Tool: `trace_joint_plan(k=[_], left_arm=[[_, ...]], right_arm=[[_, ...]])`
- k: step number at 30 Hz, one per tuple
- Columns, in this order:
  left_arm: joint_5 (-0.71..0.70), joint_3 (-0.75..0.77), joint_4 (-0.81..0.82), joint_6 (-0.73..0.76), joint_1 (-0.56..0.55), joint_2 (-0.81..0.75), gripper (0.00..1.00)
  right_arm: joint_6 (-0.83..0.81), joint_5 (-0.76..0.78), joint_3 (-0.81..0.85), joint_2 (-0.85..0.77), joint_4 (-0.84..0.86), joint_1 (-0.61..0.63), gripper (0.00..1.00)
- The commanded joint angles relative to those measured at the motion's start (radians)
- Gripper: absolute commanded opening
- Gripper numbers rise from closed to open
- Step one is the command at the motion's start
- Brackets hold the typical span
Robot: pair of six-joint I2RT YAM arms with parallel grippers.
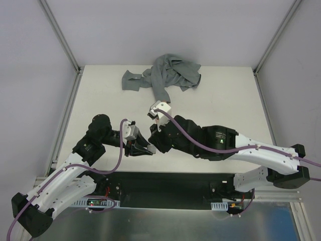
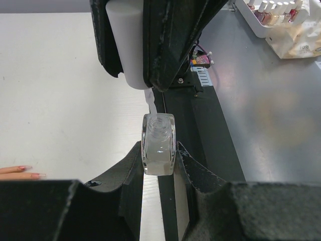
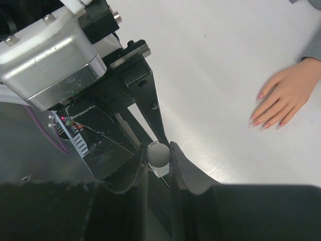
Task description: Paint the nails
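My left gripper is shut on a small clear glass bottle whose threaded neck is bare. Just above it, my right gripper is shut on the bottle's white cap, and a thin white stem hangs under the cap. The peach mannequin hand lies flat on the table to the right, fingers close together, and its pinkish nails show at the fingertips. Two of those fingertips reach into the left wrist view's left edge. From above, both grippers meet near the table's front, and the right wrist hides the hand.
The grey fabric sleeve lies bunched at the table's back. A white tray of several nail polish bottles stands on the grey metal surface beyond the table's near edge. A black strip runs along that edge.
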Motion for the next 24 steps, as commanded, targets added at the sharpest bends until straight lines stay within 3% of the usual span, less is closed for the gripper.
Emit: trace_joint_plan(k=[1, 24], left_arm=[[0.016, 0.033, 0.022, 0.024, -0.004, -0.011, 0.0], [0.013, 0.034, 0.022, 0.021, -0.004, -0.016, 0.0]], right_arm=[[-0.007, -0.018, 0.004, 0.006, 0.043, -0.003, 0.01], [0.001, -0.004, -0.049, -0.029, 0.043, -0.011, 0.0]])
